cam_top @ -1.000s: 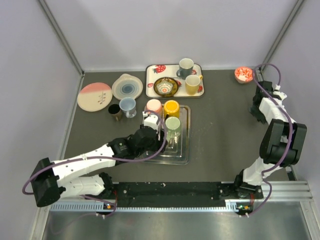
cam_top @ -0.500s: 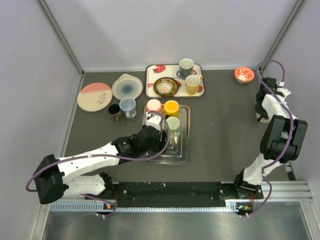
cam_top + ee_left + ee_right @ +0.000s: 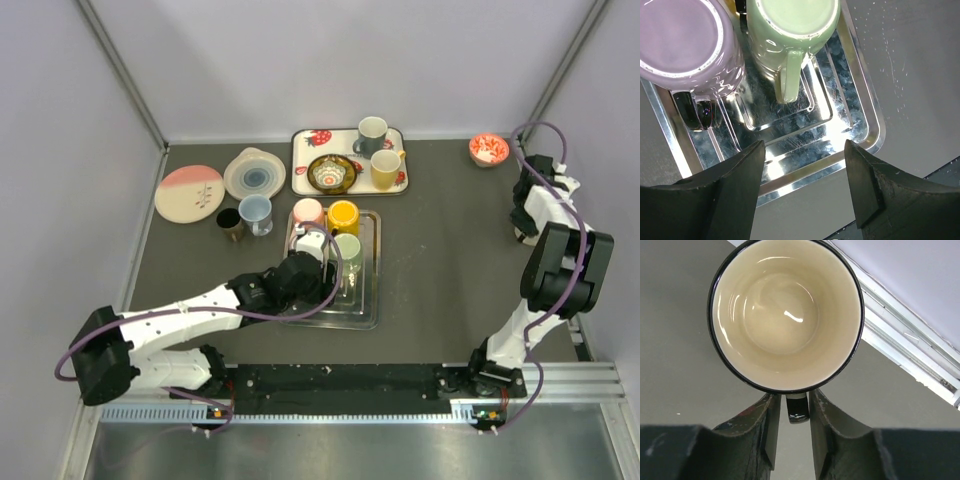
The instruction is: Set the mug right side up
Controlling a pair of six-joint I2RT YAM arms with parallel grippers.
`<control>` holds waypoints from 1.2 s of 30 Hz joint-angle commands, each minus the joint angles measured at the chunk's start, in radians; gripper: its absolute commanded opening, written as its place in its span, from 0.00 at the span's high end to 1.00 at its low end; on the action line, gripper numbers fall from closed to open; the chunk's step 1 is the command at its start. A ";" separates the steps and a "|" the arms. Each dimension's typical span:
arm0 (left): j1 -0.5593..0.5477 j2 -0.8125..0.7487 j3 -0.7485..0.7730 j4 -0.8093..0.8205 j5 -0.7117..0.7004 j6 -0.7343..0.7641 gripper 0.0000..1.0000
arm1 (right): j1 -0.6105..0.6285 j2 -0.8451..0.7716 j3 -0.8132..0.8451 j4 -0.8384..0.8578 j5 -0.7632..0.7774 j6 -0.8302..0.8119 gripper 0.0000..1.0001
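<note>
A black mug with a cream inside (image 3: 786,315) stands mouth up on the dark table by the right wall. Only a sliver of it shows under my right arm in the top view (image 3: 521,238). My right gripper (image 3: 793,401) sits around its handle (image 3: 798,414), fingers close on both sides; it also shows in the top view (image 3: 523,222). My left gripper (image 3: 804,150) is open and empty over the near edge of a metal tray (image 3: 860,142), also seen from above (image 3: 322,268). A green mug (image 3: 790,20) and a lilac mug (image 3: 682,42) stand upside down on that tray.
A pink mug (image 3: 306,212) and a yellow mug (image 3: 343,214) stand at the metal tray's back. Behind it is a floral tray (image 3: 302,142) with two mugs and a bowl. Two plates (image 3: 189,192), a blue mug (image 3: 254,212) and a dark cup lie left. A red bowl (image 3: 487,150) sits back right.
My left gripper has barely moved over the metal tray. My right wrist has shifted a little toward the back and the right wall.
</note>
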 commanded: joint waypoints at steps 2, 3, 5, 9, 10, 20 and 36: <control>0.000 0.009 0.039 0.047 0.004 0.010 0.31 | -0.020 0.018 0.042 0.028 0.000 -0.016 0.75; 0.000 0.009 0.039 0.046 0.004 0.008 0.31 | -0.020 0.019 0.039 0.032 -0.002 -0.016 0.80; 0.002 0.009 0.039 0.046 0.005 0.010 0.31 | -0.020 0.021 0.037 0.032 -0.009 -0.020 0.85; 0.000 0.009 0.038 0.046 0.007 0.008 0.31 | -0.020 0.012 0.028 0.040 -0.034 -0.030 0.99; 0.000 0.006 0.038 0.046 0.007 0.008 0.32 | -0.020 0.000 0.025 0.044 -0.049 -0.031 1.00; 0.000 -0.009 0.035 0.046 0.042 -0.004 0.33 | 0.131 -0.144 -0.055 0.071 -0.059 -0.080 1.00; 0.000 -0.018 -0.027 0.077 0.087 -0.065 0.34 | 0.435 -0.381 -0.309 0.066 -0.163 -0.043 1.00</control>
